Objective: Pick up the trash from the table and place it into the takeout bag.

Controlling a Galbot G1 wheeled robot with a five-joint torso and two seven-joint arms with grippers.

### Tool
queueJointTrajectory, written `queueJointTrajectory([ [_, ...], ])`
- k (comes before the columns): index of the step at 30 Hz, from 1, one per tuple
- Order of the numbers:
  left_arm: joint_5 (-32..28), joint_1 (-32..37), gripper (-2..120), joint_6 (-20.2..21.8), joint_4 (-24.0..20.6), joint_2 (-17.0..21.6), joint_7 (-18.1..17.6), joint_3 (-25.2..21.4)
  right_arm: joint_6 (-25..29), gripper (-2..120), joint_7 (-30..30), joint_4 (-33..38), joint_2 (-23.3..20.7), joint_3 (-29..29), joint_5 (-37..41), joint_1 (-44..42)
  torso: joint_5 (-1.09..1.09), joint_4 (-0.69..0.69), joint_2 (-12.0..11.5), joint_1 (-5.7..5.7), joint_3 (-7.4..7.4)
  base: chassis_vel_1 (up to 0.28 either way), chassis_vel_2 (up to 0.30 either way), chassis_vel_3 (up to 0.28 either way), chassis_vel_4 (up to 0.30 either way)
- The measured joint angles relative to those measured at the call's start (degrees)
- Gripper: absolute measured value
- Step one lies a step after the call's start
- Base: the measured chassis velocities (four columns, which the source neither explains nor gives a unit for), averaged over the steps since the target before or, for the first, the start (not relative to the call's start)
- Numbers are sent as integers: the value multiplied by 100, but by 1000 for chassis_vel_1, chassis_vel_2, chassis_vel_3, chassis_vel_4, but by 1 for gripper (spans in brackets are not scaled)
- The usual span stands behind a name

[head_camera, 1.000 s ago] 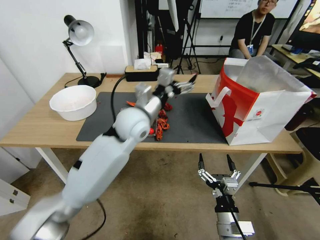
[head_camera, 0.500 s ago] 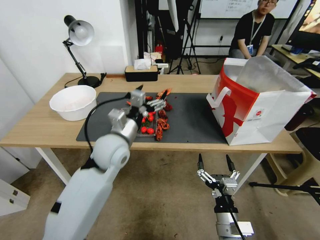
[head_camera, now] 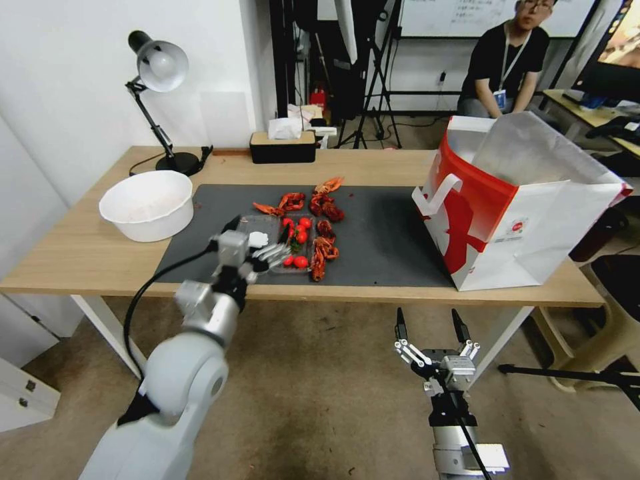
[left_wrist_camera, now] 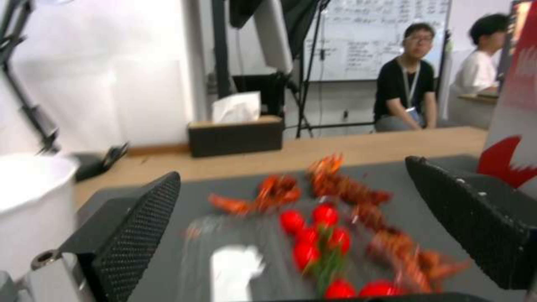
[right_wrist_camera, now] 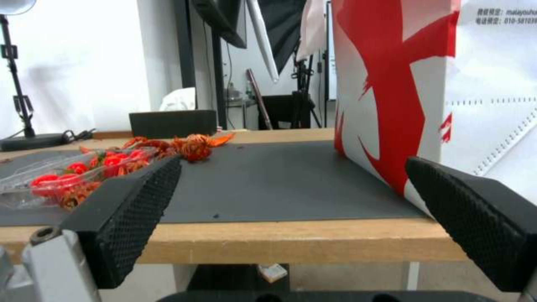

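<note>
White paper with red side panels makes up the takeout bag (head_camera: 527, 220), which stands open-topped at the right end of the counter (head_camera: 80, 257), its base partly on the dark grey mat (head_camera: 380, 243). Its inside cannot be seen from the head view. In the right wrist view the bag's white face carries small grey print: "malayouhuo" and a number starting "010-58103", the rest cut off.

On the mat lies a clear tray (head_camera: 283, 243) holding red tomatoes (head_camera: 300, 233) with a bit of green, plus a white scrap; red crayfish (head_camera: 325, 203) lie on the mat beside and just beyond it. A big white plastic bowl (head_camera: 148, 203) sits on the bare wood left of the mat (its inside looks faintly stained). At the back edge a dark tissue box (head_camera: 282, 147) holds a white tissue, and a desk lamp (head_camera: 157, 67) stands near the left corner.

The left hand (head_camera: 257, 243) hovers at the counter's near edge, just before the tray, fingers spread wide and holding nothing. The right hand (head_camera: 430, 327) hangs in front of the counter's front edge, a little above the top, likewise spread wide and unladen.
</note>
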Motion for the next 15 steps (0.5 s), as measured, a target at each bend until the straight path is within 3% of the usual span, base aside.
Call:
queueJointTrajectory([
  [4, 32, 602, 100, -321, -108, 8, 162, -447, -2, 100, 0, -9, -41, -7, 18, 51, 0, 0, 0, 0, 0, 0, 0, 0, 0],
  [15, 122, 1167, 100, -836, 9, -94, 266, -979, -107, 100, -44, -22, -128, -75, 80, 112, 1, 0, 0, 0, 0, 0, 0, 0, 0],
])
